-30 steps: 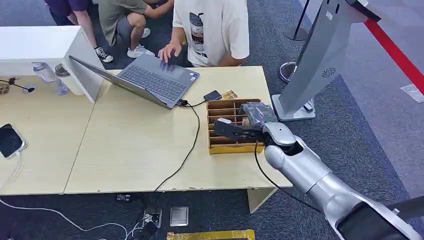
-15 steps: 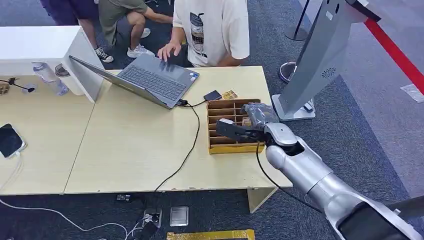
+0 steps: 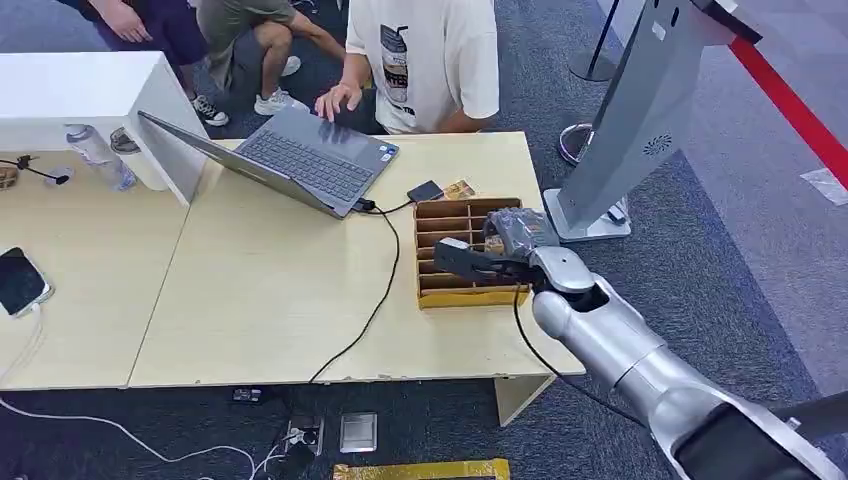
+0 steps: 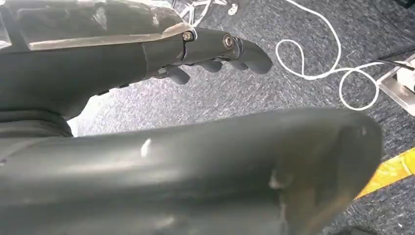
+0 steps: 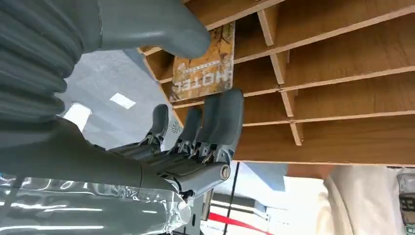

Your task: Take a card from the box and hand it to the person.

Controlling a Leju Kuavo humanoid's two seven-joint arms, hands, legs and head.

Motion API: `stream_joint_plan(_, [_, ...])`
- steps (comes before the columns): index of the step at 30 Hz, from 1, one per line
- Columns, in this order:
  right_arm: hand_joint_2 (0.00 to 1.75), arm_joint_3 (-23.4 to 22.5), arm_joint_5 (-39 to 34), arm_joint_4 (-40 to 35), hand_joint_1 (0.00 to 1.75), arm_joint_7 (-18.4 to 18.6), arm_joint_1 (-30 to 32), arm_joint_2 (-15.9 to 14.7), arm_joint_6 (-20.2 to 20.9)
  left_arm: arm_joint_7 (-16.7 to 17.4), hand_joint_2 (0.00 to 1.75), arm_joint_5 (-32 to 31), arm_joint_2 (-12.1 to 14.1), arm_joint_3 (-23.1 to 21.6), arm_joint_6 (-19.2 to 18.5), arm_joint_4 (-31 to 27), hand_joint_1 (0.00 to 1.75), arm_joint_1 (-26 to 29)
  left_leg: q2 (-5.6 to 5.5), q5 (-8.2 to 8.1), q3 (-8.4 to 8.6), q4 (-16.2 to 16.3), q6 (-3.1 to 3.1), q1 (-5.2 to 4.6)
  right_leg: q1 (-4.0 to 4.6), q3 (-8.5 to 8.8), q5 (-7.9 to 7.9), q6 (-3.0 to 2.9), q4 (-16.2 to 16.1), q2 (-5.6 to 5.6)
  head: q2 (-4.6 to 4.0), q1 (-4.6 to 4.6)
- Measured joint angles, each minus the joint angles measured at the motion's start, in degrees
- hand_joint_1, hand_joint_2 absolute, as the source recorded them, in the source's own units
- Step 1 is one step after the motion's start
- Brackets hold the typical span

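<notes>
Now right hand (image 5: pixel 161 122) fingers (image 5: pixel 222 122) and thumb apart around card (image 5: pixel 205 66) in box (image 3: pixel 455 215).

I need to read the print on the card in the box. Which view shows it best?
The right wrist view: the card stands close up, lettering visible, between the right robot hand's thumb and fingers. The head view shows it as a small patch; the left wrist view faces floor.

left hand (image 4: pixel 205 54): fingers slightly curled and apart, holding nothing, above the floor
floor (image 4: pixel 274 83): grey carpet
cable (image 4: pixel 337 73): white, looped on the carpet
tape (image 4: pixel 391 171): yellow strip on the floor
</notes>
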Motion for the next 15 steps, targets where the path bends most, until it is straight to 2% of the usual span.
stream_joint_plan(8, [1.75, 0.00, -0.02, 0.63, 0.87, -0.15, 0.25, 0.00, -0.04, -0.09, 0.00, 0.00, -0.15, 0.00, 0.02, 0.00, 0.00, -0.02, 0.00, 0.00, 0.00, 0.01, 0.00, 0.00, 0.00, 0.00, 0.00, 0.00, 0.00, 0.00, 0.00, 0.02])
stream_joint_plan(9, [1.75, 0.02, -0.02, 0.70, 1.01, -0.15, 0.31, 0.00, -0.04, -0.09, 0.00, 0.00, -0.15, 0.00, 0.02, 0.00, 0.00, -0.02, 0.00, 0.00, 0.00, 0.01, 0.00, 0.00, 0.00, 0.00, 0.00, 0.00, 0.00, 0.00, 0.00, 0.04])
stream_joint_plan(14, [1.75, 0.00, -0.02, 1.05, 0.98, -0.50, 0.50, 0.00, -0.04, -0.11, 0.00, 0.37, -0.26, 0.00, 0.20, 0.00, 0.00, -0.06, 0.00, 0.00, 0.00, 0.01, 0.00, 0.00, 0.00, 0.00, 0.00, 0.00, 0.00, 0.00, 0.00, 0.00])
stream_joint_plan(15, [1.75, 0.00, -0.02, 1.07, 1.31, -0.54, 0.50, 0.00, -0.04, -0.11, 0.00, 0.44, -0.26, 0.02, 0.26, 0.00, 0.00, -0.06, 0.00, 0.00, 0.00, 0.00, 0.00, 0.00, 0.00, 0.00, 0.00, 0.00, 0.00, 0.00, 0.00, 0.00])
